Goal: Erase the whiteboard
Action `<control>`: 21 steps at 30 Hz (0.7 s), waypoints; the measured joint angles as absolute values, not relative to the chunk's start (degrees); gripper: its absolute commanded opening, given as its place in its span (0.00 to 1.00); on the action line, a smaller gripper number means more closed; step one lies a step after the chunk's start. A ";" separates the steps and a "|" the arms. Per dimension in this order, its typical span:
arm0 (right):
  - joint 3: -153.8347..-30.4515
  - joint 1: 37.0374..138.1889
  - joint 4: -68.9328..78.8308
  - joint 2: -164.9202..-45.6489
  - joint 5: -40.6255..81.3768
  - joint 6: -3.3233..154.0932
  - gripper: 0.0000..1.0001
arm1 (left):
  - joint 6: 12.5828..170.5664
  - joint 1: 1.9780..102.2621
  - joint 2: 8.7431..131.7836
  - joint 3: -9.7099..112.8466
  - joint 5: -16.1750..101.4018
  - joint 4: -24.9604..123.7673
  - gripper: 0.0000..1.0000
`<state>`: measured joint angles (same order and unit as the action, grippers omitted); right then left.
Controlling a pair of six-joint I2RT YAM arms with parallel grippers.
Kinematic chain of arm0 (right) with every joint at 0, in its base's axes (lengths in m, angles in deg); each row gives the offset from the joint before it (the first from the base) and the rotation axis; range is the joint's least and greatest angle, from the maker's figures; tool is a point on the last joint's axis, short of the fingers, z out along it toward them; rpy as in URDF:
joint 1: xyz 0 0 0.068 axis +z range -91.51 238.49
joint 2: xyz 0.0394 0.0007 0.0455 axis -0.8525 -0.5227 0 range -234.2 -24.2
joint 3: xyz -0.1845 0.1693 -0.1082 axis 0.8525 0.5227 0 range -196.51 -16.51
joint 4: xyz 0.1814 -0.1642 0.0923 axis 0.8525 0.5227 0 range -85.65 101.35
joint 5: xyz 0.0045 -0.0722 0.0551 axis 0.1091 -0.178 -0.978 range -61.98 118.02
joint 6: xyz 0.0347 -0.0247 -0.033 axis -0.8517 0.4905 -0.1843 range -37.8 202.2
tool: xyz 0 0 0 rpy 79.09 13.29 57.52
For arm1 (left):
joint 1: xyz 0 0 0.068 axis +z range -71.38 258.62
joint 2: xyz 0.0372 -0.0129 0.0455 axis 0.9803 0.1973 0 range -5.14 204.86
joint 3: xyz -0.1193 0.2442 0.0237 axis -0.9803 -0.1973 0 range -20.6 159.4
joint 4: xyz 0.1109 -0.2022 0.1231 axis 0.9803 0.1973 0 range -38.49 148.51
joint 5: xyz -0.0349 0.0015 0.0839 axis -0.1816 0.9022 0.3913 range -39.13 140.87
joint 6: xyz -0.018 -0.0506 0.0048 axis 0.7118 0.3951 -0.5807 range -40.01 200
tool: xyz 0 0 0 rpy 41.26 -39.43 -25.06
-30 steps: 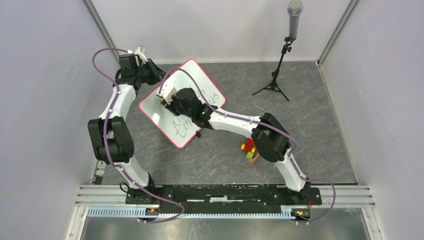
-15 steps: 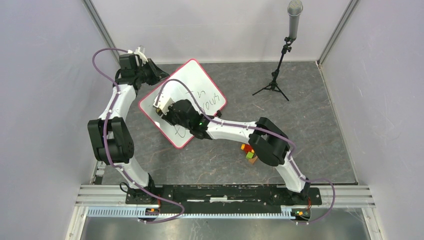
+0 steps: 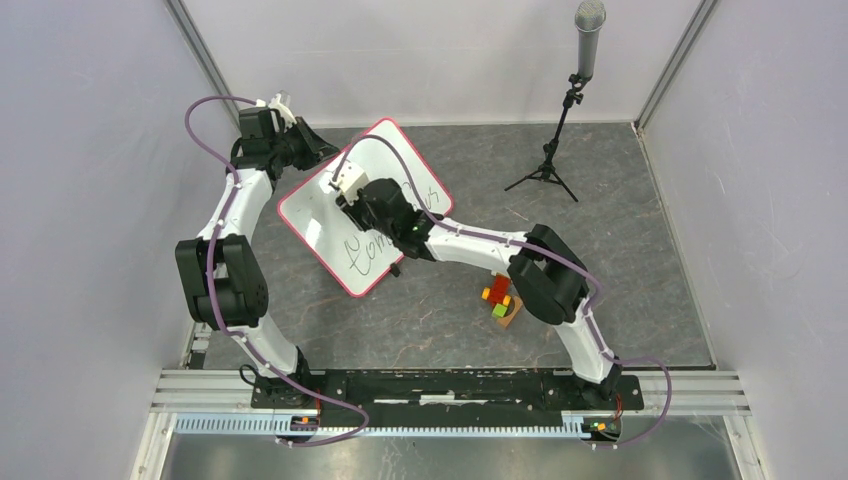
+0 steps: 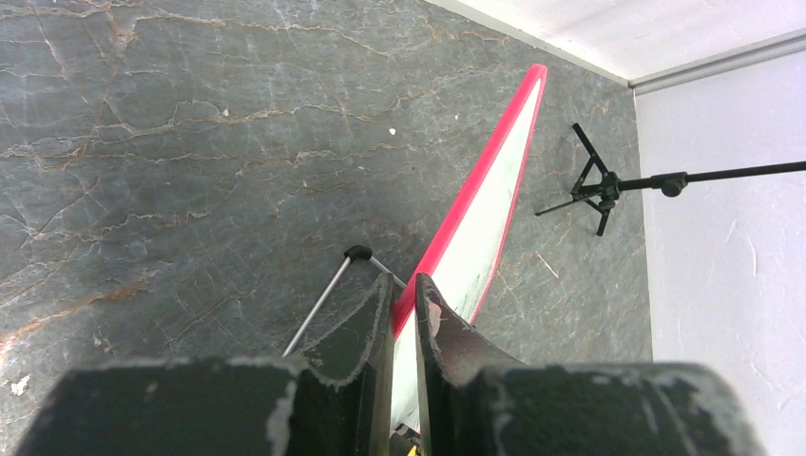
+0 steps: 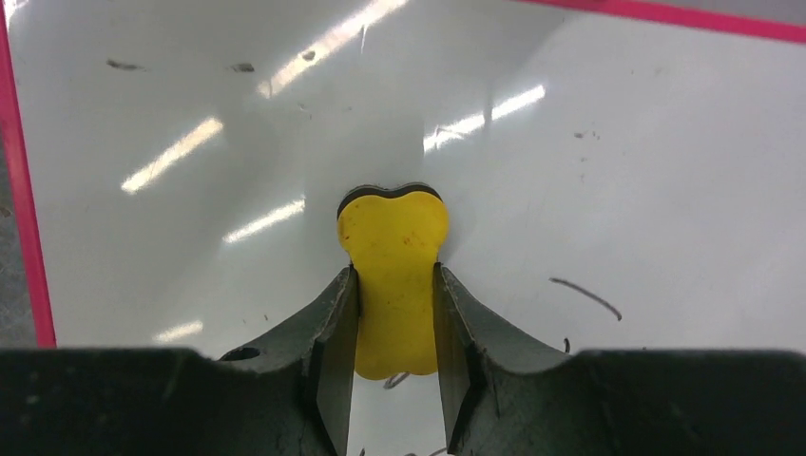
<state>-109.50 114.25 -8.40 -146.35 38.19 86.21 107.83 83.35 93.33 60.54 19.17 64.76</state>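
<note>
The job looks part done. The whiteboard (image 3: 322, 222) rests on the grey table (image 3: 620, 260), and its far-left half is wiped white, with only faint specks showing in the right wrist view. Black marker writing (image 3: 365, 250) is left across its near corner and along its right side, so roughly half the wiping remains

Counted from largest to smallest:
- One whiteboard
- Two arms. The left gripper (image 4: 404, 293) is at the board's far-left edge, jaws pinched shut on the red rim. The right gripper (image 5: 394, 285) is over the board's cleaned middle, jaws clamped on the eraser
- One microphone stand (image 3: 558, 130), well to the right of the board
- One small cluster of coloured blocks (image 3: 497, 298), off the board's near-right side, number unclear
- One yellow eraser (image 5: 393, 242), pressed against the board face
</note>
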 measured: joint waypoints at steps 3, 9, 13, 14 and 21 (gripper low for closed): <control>-113.96 114.34 -6.35 -148.19 37.95 87.74 0.38 | 107.83 83.24 93.31 60.54 19.26 64.76 0.18; -120.45 115.35 -4.29 -151.07 37.58 91.19 0.40 | 107.83 83.07 93.16 60.54 19.41 64.85 0.16; -123.79 116.18 -3.64 -152.56 36.81 93.55 0.41 | 107.83 82.81 92.92 60.54 19.56 65.13 0.16; -124.73 116.51 -3.61 -153.04 36.42 94.36 0.41 | 107.83 82.72 92.83 60.54 19.70 65.13 0.16; -129.96 120.59 -3.22 -156.30 32.38 100.57 0.42 | 107.81 82.50 92.31 60.54 20.74 65.92 0.16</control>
<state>-129.96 120.59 -3.22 -156.30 32.38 100.57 107.81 82.50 92.31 60.54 20.74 65.92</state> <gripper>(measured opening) 0.415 0.166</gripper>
